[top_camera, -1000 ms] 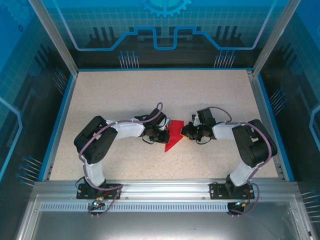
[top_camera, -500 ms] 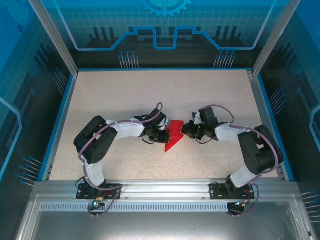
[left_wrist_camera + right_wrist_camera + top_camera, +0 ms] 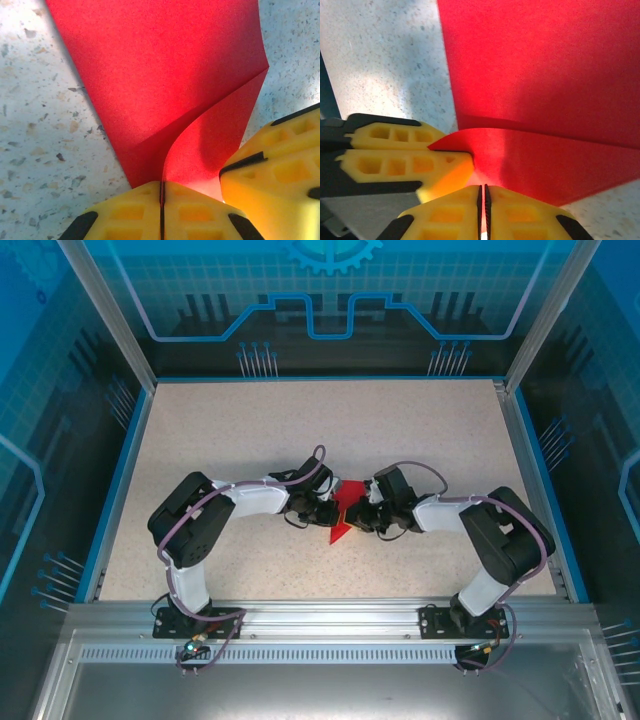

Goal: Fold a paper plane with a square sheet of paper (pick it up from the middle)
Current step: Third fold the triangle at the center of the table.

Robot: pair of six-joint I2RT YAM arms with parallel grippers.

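Observation:
The red sheet of paper lies creased into a pointed wedge at the middle of the table, tip toward the near edge. My left gripper is shut on its left side; in the left wrist view the yellow fingers pinch a curled red layer in their seam. My right gripper is over the paper's right part, nearly shut beside a raised red flap with a hairline slit between the pads. The two grippers almost touch.
The speckled beige table has a blue rim and clear walls on its sides. An aluminium rail runs along the near edge, where both arm bases stand. The right gripper's yellow finger crowds the left wrist view.
My right gripper has moved left, from the paper's right edge to over the paper. Less red now shows. The left arm has stayed put.

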